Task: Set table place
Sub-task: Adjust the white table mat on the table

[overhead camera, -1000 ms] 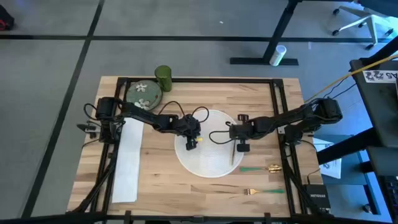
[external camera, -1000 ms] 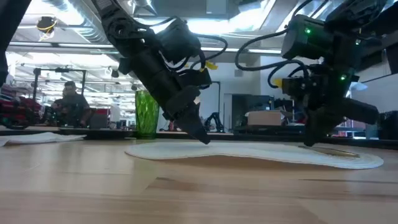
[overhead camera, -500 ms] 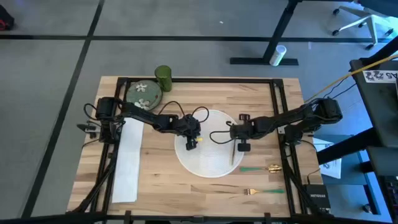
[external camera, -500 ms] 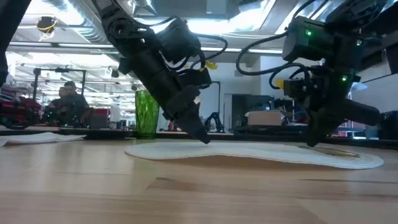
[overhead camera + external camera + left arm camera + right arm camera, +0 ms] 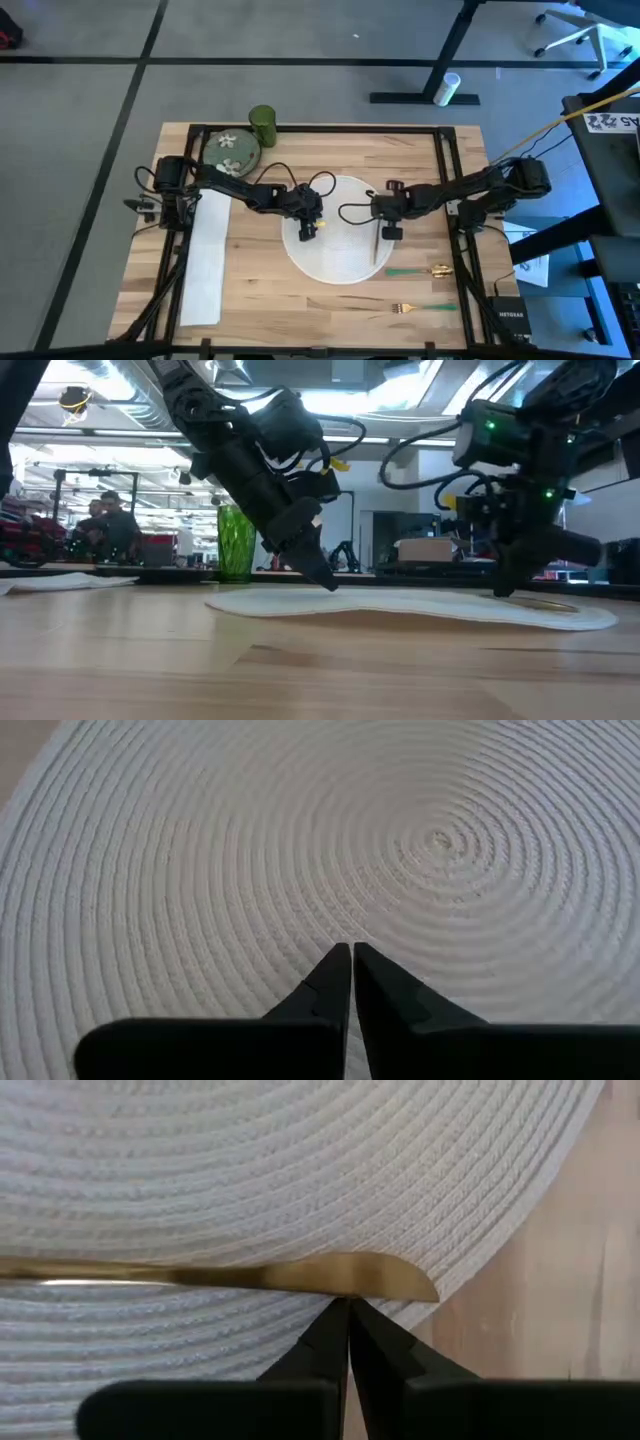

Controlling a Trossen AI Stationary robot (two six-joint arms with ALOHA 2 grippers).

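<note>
My right gripper [image 5: 349, 1312], fingers pressed together and holding nothing, sits tip-down beside the gold knife [image 5: 300, 1274] lying on the round woven placemat [image 5: 335, 232] near its right edge. My left gripper [image 5: 352, 960], likewise closed and empty, presses the placemat's left part. The table [image 5: 270, 300] carries all of it. Judged step: positioning the placemat. Next move likely needs nudging the mat slightly left.
</note>
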